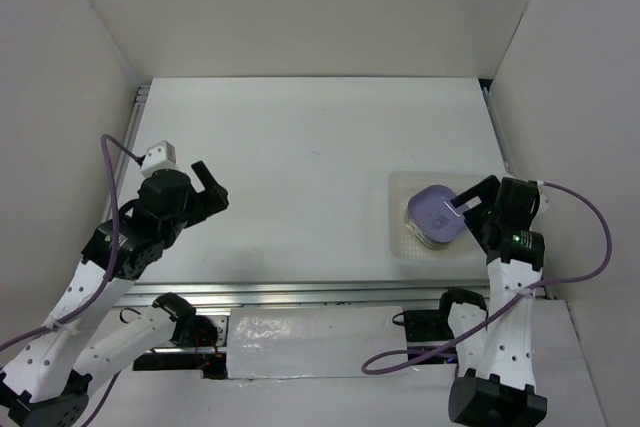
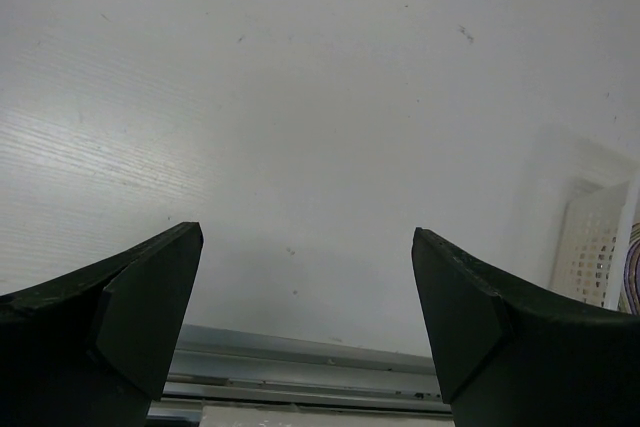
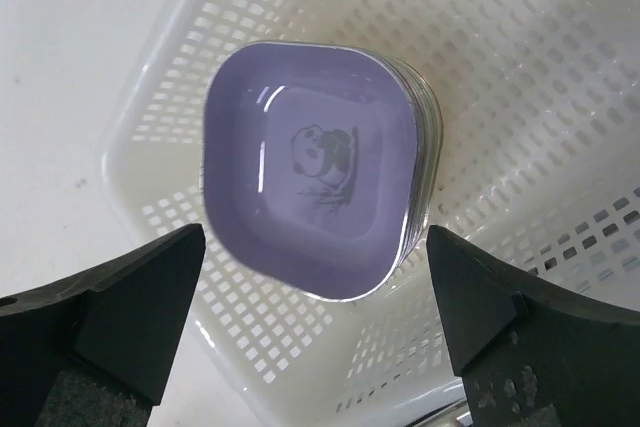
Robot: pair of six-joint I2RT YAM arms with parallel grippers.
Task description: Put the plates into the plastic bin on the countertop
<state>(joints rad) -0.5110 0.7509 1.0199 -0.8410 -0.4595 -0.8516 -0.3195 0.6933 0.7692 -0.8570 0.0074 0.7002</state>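
A stack of plates (image 1: 435, 215) sits inside the plastic bin (image 1: 402, 243) at the right of the countertop (image 1: 300, 167); a purple plate with a dark panda print tops it. In the right wrist view the purple plate (image 3: 310, 202) lies in the perforated bin (image 3: 500, 77), edges of other plates showing beneath. My right gripper (image 1: 472, 199) hangs open and empty just above the stack; its fingertips (image 3: 150, 297) straddle it. My left gripper (image 1: 212, 187) is open and empty over bare countertop at the left. Its fingertips (image 2: 150, 297) frame white surface.
White walls enclose the countertop on three sides. A metal rail (image 1: 300, 292) runs along the near edge, also seen in the left wrist view (image 2: 300, 367). The bin's corner (image 2: 590, 247) shows at the right of the left wrist view. Purple cables trail from both arms.
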